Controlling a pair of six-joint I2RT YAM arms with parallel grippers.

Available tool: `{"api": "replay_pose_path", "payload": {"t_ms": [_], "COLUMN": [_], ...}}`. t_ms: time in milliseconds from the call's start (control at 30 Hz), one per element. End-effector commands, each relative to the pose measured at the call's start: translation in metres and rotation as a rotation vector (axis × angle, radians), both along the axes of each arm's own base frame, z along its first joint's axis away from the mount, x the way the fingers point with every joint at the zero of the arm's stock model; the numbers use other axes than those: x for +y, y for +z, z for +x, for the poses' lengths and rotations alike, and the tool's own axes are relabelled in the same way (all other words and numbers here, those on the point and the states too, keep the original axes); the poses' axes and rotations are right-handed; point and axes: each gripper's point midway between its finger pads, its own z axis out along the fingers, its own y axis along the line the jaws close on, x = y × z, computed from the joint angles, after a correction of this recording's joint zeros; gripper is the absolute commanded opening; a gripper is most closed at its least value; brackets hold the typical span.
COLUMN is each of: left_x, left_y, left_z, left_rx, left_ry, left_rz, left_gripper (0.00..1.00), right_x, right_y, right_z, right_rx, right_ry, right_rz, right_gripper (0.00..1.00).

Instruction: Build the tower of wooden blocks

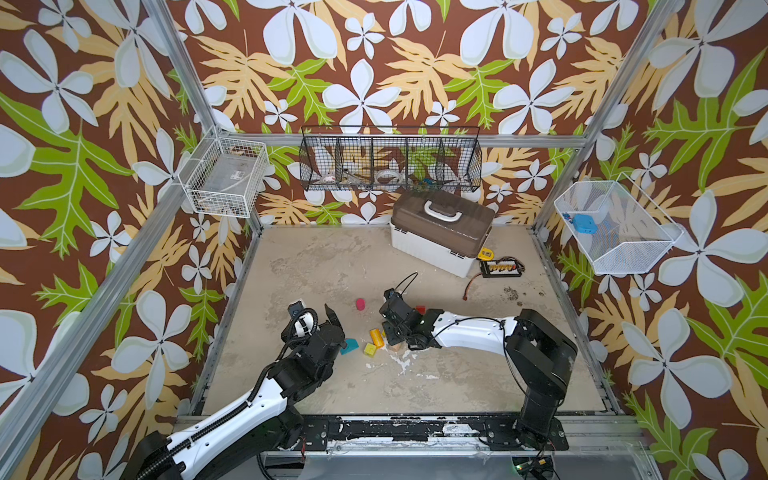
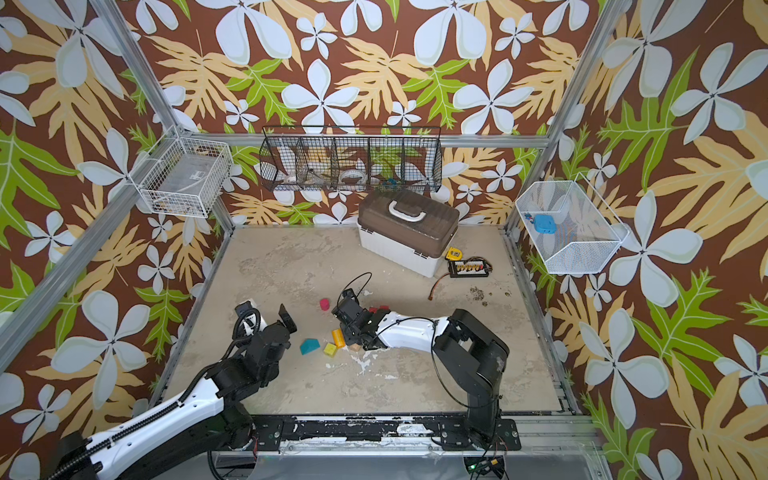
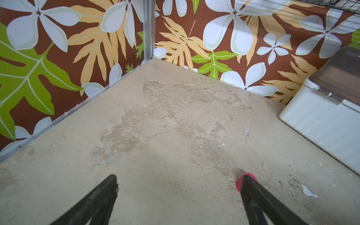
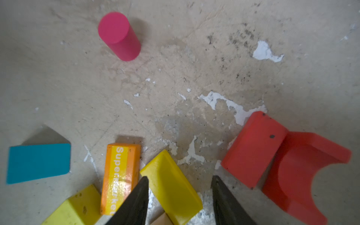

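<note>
Left gripper (image 3: pixel 179 177) sits nearest, front-left of the table (image 1: pixel 332 266). Fingers are wide apart, nothing btwn them, bare surface below. In a top view its body covers a corner of the teal block (image 1: pixel 348 345) just beside it.

Right gripper (image 4: pixel 179 184) is hidden under its own wrist in both top views, so only the wrist cam shows it. Fingers are apart and straddle a yellow block (image 4: pixel 171 187). One finger overlaps the block's edge, a strip of floor shows at the other, so not clamped. A bare-wood piece (image 4: pixel 161 220) pokes out below that block, cut off by the frame; shape can't be told.

The wood blocks (image 1: pixel 369 349) lie loose mid-table. The other yellow block (image 4: pixel 76 208) is cut off at the frame. The orange block (image 4: pixel 120 175) has white lettering, partly behind a finger. Across the gripper a red block (image 4: pixel 253 148) touches a red arch (image 4: pixel 303 175); from above the arm covers most of both. Farther out the pink cylinder (image 4: pixel 118 36) stands upright, alone, half behind a fingertip in the left wrist view.

Back right is a white case (image 1: pixel 440 232) w/ brown lid. A yellow tape measure (image 1: pixel 486 252) and a black board (image 1: pixel 500 266) w/ wires lie beside it. The black wire basket (image 1: pixel 390 160) hangs on the back wall, contents hard to make out thru the mesh.
</note>
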Motion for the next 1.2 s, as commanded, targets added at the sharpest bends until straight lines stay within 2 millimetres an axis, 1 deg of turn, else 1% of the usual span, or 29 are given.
{"api": "replay_pose_path", "payload": {"t_ms": [0, 133, 233, 467, 567, 667, 800, 867, 1000, 1067, 1133, 1167], "left_x": [0.006, 0.01, 0.011, 0.007, 0.006, 0.005, 0.006, 0.007, 0.006, 0.006, 0.006, 0.006], "left_y": [0.003, 0.007, 0.01, 0.007, 0.007, 0.007, 0.007, 0.007, 0.008, 0.008, 0.007, 0.007], "left_z": [-0.003, -0.008, -0.008, -0.004, -0.002, -0.001, -0.002, -0.003, -0.004, -0.004, -0.004, -0.004], "left_rx": [-0.031, -0.062, -0.077, -0.054, -0.042, -0.038, -0.041, -0.046, -0.058, -0.058, -0.056, -0.055], "left_ry": [0.022, 0.027, 0.025, 0.023, 0.026, 0.028, 0.03, 0.028, 0.017, 0.015, 0.012, 0.011], "left_rz": [-0.023, -0.049, -0.056, -0.028, -0.014, -0.01, -0.013, -0.022, -0.033, -0.034, -0.035, -0.036], "left_gripper": [1.0, 1.0, 1.0, 1.0, 1.0, 1.0, 1.0, 1.0, 1.0, 1.0, 1.0, 1.0], "right_x": [-0.006, -0.005, -0.002, -0.001, -0.001, 0.002, -0.001, -0.007, -0.023, -0.035, -0.053, -0.064], "right_y": [-0.014, -0.027, -0.03, -0.032, -0.027, -0.016, -0.001, 0.003, 0.015, 0.024, 0.037, 0.04], "right_z": [-0.002, -0.002, -0.001, 0.0, 0.004, 0.008, 0.008, 0.003, -0.008, -0.012, -0.013, -0.015], "right_rx": [0.028, 0.06, 0.063, 0.072, 0.065, 0.055, 0.032, 0.025, 0.007, -0.017, -0.063, -0.077], "right_ry": [0.018, 0.02, 0.024, 0.027, 0.015, 0.01, -0.017, -0.035, -0.08, -0.114, -0.169, -0.198], "right_rz": [-0.071, -0.11, -0.104, -0.095, -0.079, -0.067, -0.058, -0.054, -0.036, -0.026, -0.007, -0.001], "right_gripper": [0.55, 0.54, 0.54, 0.53, 0.56, 0.57, 0.56, 0.56, 0.52, 0.5, 0.49, 0.48]}}
